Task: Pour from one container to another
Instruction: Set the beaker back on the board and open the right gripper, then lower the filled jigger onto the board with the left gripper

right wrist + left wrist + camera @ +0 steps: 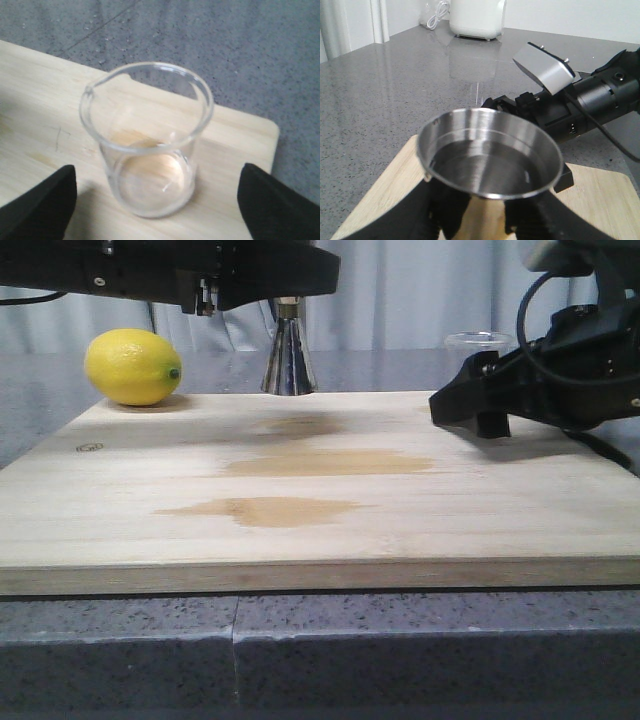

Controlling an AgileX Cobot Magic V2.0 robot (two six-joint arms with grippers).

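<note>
The steel jigger (288, 360) is held up over the far edge of the wooden board (320, 530); my left arm hides its upper cone in the front view. In the left wrist view the jigger (490, 150) holds clear liquid, and my left gripper (487, 220) is shut on its body below the cup. The clear glass beaker (147, 145) stands upright on the board near a corner, its pour lip showing. My right gripper (157, 200) is open, with one finger far out on each side and neither touching the glass. From the front only the beaker's rim (478, 340) shows behind the right gripper (470, 410).
A yellow lemon (133, 367) lies at the board's far left corner. Damp brown patches (270, 510) mark the middle of the board. Grey stone counter (320, 650) surrounds it. A white appliance (477, 17) stands far back on the counter.
</note>
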